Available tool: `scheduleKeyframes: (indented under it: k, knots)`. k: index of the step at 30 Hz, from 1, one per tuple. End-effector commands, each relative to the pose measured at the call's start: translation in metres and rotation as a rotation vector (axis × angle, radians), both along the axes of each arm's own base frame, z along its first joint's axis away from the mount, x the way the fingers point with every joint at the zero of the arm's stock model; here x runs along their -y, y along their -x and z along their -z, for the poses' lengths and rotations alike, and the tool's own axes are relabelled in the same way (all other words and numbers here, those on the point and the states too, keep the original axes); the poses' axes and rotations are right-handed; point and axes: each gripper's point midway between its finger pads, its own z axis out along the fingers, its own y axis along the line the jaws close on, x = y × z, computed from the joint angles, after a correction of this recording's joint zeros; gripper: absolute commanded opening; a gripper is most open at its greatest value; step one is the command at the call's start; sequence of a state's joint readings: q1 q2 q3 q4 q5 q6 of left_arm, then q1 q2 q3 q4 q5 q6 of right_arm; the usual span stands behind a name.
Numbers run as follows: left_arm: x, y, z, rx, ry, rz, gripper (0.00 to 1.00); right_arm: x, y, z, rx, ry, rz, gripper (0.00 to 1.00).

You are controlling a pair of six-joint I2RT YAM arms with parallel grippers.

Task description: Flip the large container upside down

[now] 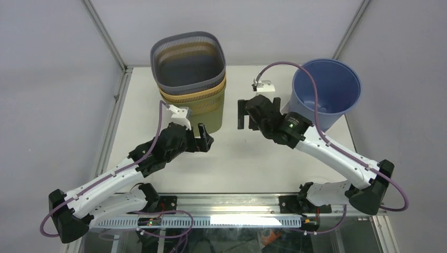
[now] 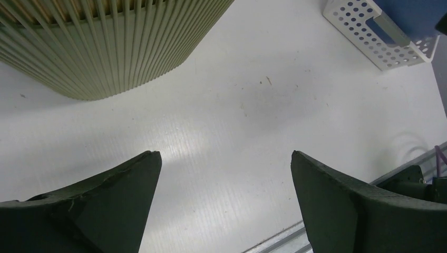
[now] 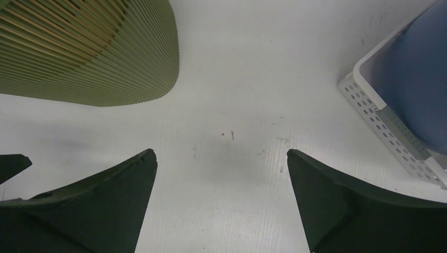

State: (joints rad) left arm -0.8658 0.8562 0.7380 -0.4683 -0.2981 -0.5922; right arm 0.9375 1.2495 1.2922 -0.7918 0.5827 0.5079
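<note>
A stack of ribbed bins [image 1: 196, 92], grey on top, then tan and olive, stands upright at the back left with its opening up. Its olive wall shows in the left wrist view [image 2: 95, 47] and the right wrist view [image 3: 95, 52]. A large blue bucket [image 1: 327, 92] stands upright at the back right. My left gripper [image 1: 206, 138] is open and empty, just in front of the stack's base. My right gripper [image 1: 243, 115] is open and empty, between the stack and the bucket. Both hover over bare table in their wrist views, the left [image 2: 225, 158] and the right [image 3: 221, 155].
A white perforated basket [image 2: 363, 37] sits by the blue bucket's base; it also shows in the right wrist view [image 3: 379, 121]. The white table [image 1: 237, 158] lies inside a metal frame with grey walls around. A rail runs along the near edge [image 1: 232, 203].
</note>
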Motion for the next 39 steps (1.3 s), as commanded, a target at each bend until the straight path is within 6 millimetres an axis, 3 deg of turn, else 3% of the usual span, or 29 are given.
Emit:
scheduleKeyframes:
  k: [1, 8, 15, 20, 25, 29, 32, 36, 39]
  knots:
    - [0.003, -0.008, -0.008, 0.038, 0.047, -0.051, 0.99, 0.003, -0.005, -0.021, 0.067, -0.072, 0.04, 1.0]
    - [0.024, -0.004, -0.003, 0.041, 0.05, -0.012, 0.99, 0.009, -0.006, -0.026, 0.092, -0.074, 0.057, 0.99]
    - [0.097, 0.018, 0.02, 0.038, -0.008, 0.095, 0.99, 0.039, -0.006, -0.052, 0.188, -0.06, 0.137, 1.0]
    - [0.15, 0.007, 0.022, 0.043, -0.036, 0.128, 0.99, 0.062, -0.003, -0.075, 0.26, -0.043, 0.18, 1.0]
    - [0.182, -0.02, 0.027, 0.098, -0.124, 0.108, 0.99, 0.08, 0.002, -0.089, 0.313, -0.07, 0.223, 1.0]
    - [0.187, -0.052, 0.033, 0.094, -0.154, 0.092, 0.99, 0.087, 0.006, -0.092, 0.342, -0.105, 0.232, 0.99]
    - [0.179, -0.075, 0.034, 0.095, -0.168, 0.069, 0.99, 0.089, 0.008, -0.092, 0.348, -0.118, 0.231, 1.0]
    - [0.155, -0.103, 0.032, 0.085, -0.172, 0.034, 0.99, 0.097, 0.012, -0.093, 0.325, -0.1, 0.258, 1.0]
    - [0.127, -0.122, 0.033, 0.078, -0.182, -0.017, 0.99, 0.112, 0.011, -0.104, 0.306, -0.073, 0.324, 0.99]
